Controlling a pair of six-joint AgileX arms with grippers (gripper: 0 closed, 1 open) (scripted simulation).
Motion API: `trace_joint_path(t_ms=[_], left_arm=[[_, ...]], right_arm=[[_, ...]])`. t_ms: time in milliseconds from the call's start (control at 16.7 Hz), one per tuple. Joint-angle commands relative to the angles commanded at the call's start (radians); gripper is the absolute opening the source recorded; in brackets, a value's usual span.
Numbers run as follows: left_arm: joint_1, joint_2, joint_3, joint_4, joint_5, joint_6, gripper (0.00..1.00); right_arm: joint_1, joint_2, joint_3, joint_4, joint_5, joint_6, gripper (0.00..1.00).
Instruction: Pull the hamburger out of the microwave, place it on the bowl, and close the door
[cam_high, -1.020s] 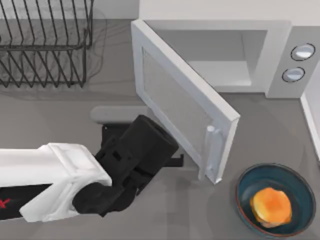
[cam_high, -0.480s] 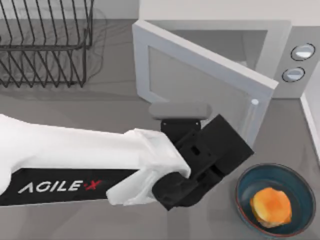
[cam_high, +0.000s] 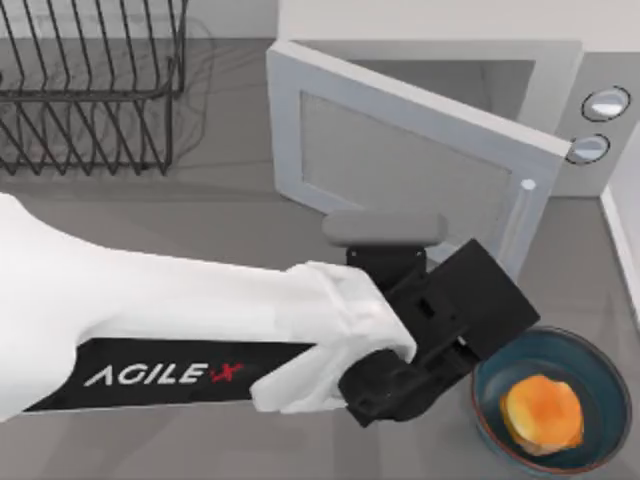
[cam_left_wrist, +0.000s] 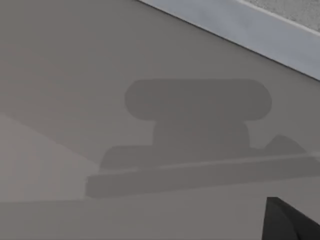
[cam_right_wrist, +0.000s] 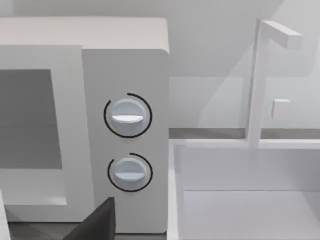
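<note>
The left arm's black hand, fingers hidden so I cannot tell their state, is pushing the flat white door of the big white microwave further shut than a moment ago, while the small orange-tan hamburger is already sitting in the round dark blue bowl near the bench's bottom right corner.

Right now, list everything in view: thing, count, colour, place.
microwave: one, white, back right of the table.
knobs: two, silver-blue, on the microwave's side panel.
door: one, white, partly open, swung out in front of the cavity.
bowl: one, dark blue-teal, front right.
hamburger: one, orange-tan, inside the bowl.
wire rack: one, dark, back left.
white tray: one, right of the microwave.
left end effector: one, black, in front of the door.
</note>
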Motion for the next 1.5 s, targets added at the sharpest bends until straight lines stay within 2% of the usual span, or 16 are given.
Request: trace_joint_path(t_ms=[180,600,900,1080,1500], left_arm=[[-0.022,0.061,0.072,-0.043,-0.010,-0.024,0.00],[-0.099,0.289,0.446,-0.216,-0.041,-0.112,0.00],[-0.111,0.327,0.494,-0.246,-0.046,-0.126,0.00],[-0.089,0.339,0.509,-0.236,-0.036,-0.109,0.00],[0.080,0.492,0.719,-0.170,0.047,0.086,0.00]], right_arm=[[0.000,0.000,0.000,0.000,0.000,0.000,1.00],[0.000,0.000,0.000,0.000,0.000,0.000,1.00],[0.000,0.000,0.000,0.000,0.000,0.000,1.00],[0.000,0.000,0.000,0.000,0.000,0.000,1.00],[0.000,0.000,0.000,0.000,0.000,0.000,1.00]])
